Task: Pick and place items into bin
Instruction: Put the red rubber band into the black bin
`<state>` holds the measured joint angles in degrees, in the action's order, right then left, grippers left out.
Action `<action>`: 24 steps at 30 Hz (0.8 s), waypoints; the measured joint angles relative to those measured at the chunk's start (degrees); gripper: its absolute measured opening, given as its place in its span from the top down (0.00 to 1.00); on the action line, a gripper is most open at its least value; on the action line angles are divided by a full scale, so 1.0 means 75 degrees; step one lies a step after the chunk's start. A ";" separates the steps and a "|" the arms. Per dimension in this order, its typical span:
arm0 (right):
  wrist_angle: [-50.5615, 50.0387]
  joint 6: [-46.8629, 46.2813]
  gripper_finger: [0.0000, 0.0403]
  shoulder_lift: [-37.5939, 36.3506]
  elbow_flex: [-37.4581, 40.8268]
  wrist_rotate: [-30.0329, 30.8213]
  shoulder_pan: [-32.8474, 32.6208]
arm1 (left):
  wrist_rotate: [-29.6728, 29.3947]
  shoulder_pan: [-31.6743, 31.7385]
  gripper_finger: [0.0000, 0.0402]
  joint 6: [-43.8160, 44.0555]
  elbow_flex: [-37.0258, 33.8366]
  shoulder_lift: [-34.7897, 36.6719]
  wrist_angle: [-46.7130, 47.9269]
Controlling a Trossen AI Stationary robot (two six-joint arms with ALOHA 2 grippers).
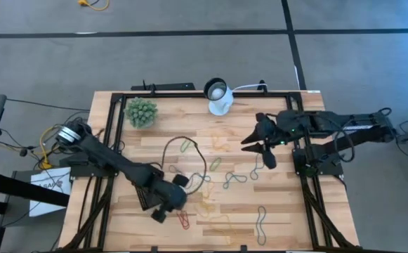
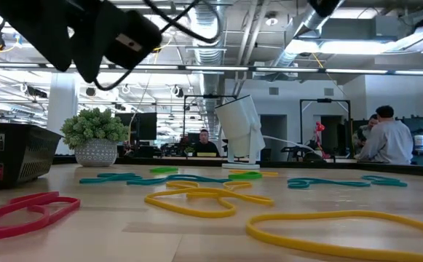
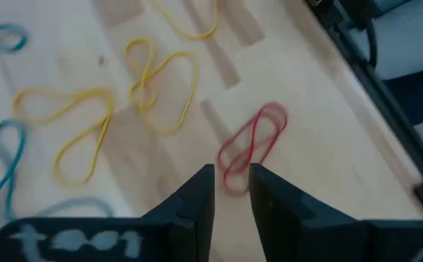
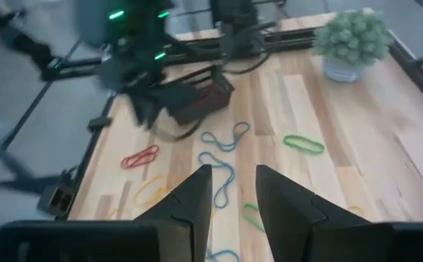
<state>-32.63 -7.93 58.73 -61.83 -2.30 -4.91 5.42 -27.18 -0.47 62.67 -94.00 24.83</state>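
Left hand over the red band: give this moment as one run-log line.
left hand: part open, above red band, not gripping | right hand: part open, raised, moving | bin: contents unseen

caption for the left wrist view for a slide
Left gripper, fingers slightly apart, above a red band among yellow bands.

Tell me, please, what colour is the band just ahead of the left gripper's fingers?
Red; the band shows best in the left wrist view, beyond the left gripper.
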 joint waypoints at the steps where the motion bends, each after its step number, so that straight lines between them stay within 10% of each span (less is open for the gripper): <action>1: 0.0102 -0.0151 0.75 0.0017 0.0121 0.0073 0.0000 | 0.0040 -0.0037 0.81 0.0004 0.0140 -0.0186 -0.0027; 24: 0.1104 -0.1352 0.75 0.1471 0.0318 0.0102 -0.0908 | -0.0893 -0.0418 0.81 0.1648 0.0377 -0.2104 -0.0291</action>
<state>-24.35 -18.07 69.76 -59.45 -1.53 -11.72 -1.28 -30.32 11.89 65.50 -109.78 22.65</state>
